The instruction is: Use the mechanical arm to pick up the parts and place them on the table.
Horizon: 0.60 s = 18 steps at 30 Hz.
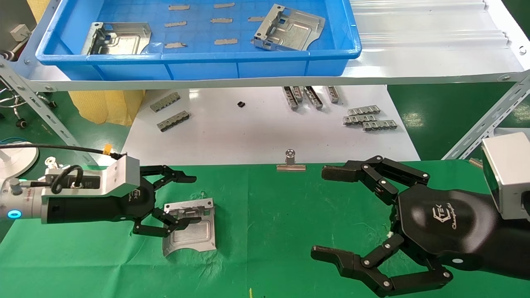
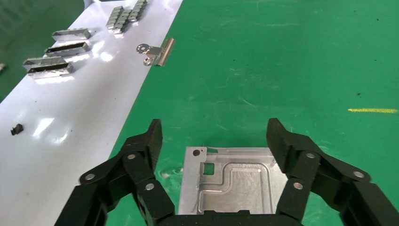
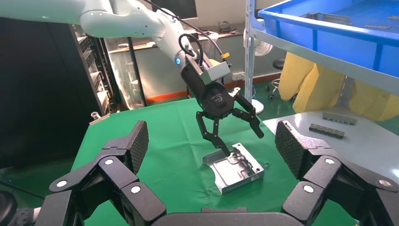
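Reaching in slanted downward from the left edge of the head view, the left black two-fingered gripper [image 1: 167, 203] is held just above a silver stamped sheet-metal plate [image 1: 191, 227] that lies flat on the wrinkled bright green cloth table [image 1: 269, 215], lower left of centre. Its fingers are spread wide over the plate's near edge; in the right wrist view one fingertip [image 3: 225, 149] is seen at the plate's folded rim [image 3: 234, 168], though contact cannot be judged. Nothing is gripped. In the left wrist view the plate [image 2: 233, 181] is framed between two splayed fingers [image 2: 143, 155].

At the lower right of the head view, the right black gripper [image 1: 356, 219] with its hexagonal logo palm is held over bare cloth, fingers splayed and empty.

Two more silver plates [image 1: 120, 38] [image 1: 290, 28] are seen in the blue plastic tray [image 1: 198, 62] at the top of the frame.
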### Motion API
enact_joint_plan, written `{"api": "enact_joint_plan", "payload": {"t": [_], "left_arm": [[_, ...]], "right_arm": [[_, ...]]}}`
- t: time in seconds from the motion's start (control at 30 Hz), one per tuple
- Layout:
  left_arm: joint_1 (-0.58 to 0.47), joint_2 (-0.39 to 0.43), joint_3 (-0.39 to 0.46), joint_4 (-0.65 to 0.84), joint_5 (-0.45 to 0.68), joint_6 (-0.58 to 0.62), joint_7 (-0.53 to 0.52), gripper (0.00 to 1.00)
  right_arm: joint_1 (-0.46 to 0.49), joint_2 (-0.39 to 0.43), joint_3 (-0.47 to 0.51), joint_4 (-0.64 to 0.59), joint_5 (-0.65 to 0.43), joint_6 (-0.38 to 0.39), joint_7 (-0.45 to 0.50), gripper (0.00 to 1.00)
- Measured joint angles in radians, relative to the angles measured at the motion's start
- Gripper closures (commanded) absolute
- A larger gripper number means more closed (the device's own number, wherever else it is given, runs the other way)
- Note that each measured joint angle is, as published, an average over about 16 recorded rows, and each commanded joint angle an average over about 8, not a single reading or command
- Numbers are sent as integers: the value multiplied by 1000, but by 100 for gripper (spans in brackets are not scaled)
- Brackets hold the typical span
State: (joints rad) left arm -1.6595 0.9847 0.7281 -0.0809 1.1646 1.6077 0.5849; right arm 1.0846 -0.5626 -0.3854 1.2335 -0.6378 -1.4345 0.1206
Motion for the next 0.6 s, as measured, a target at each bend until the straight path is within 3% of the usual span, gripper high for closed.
{"api": "enact_joint_plan", "payload": {"t": [0.6], "left_arm": [[135, -86, -104, -279, -101, -26, -177, 0]], "right_arm": [[0, 0, 0, 0, 0, 0, 0, 0]]}}
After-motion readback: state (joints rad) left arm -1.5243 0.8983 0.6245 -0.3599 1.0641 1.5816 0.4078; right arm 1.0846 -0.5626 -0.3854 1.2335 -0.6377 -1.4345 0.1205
